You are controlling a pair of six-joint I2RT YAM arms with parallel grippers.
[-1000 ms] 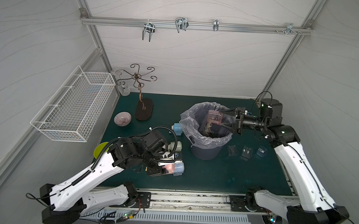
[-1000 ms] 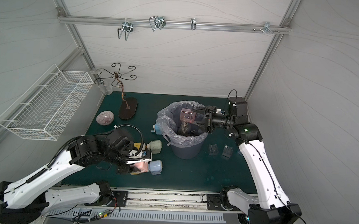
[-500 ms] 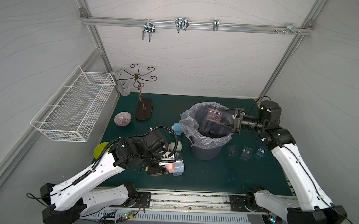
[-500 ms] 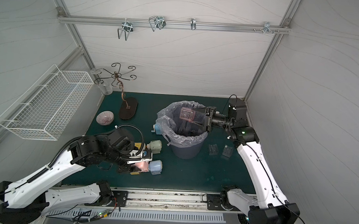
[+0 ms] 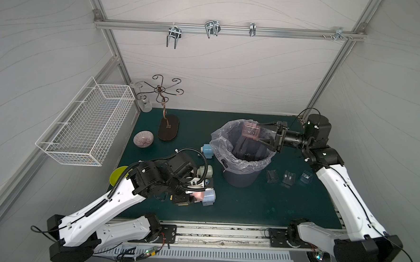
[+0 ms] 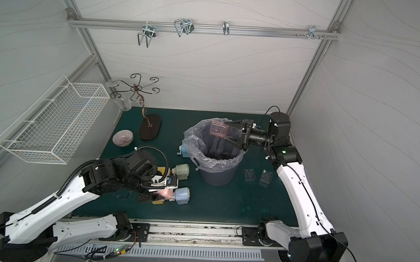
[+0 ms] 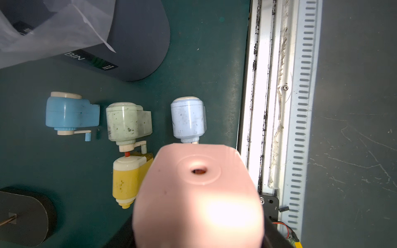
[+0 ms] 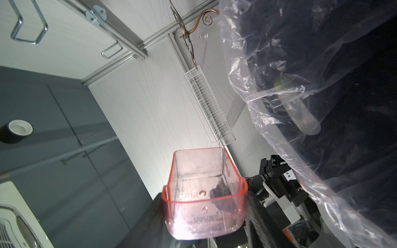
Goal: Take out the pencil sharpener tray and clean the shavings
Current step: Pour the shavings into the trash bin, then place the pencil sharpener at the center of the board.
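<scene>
A clear pink pencil sharpener tray hangs over the far side of the lined bin, with my right gripper shut on one end of it. In the right wrist view the tray shows its open side. Shavings cling as dark flecks to its inner walls, and a dark smudge shows low inside. Near the table's front, my left gripper is shut on a pink sharpener body. That body hides its fingers.
Blue, green, pale blue and yellow sharpeners lie beside the left gripper. Three small loose trays sit right of the bin. A bowl, hook stand and wire basket are at the left.
My right gripper has lifted the pink tray slightly over the bin. The left arm and its sharpener have not moved.
</scene>
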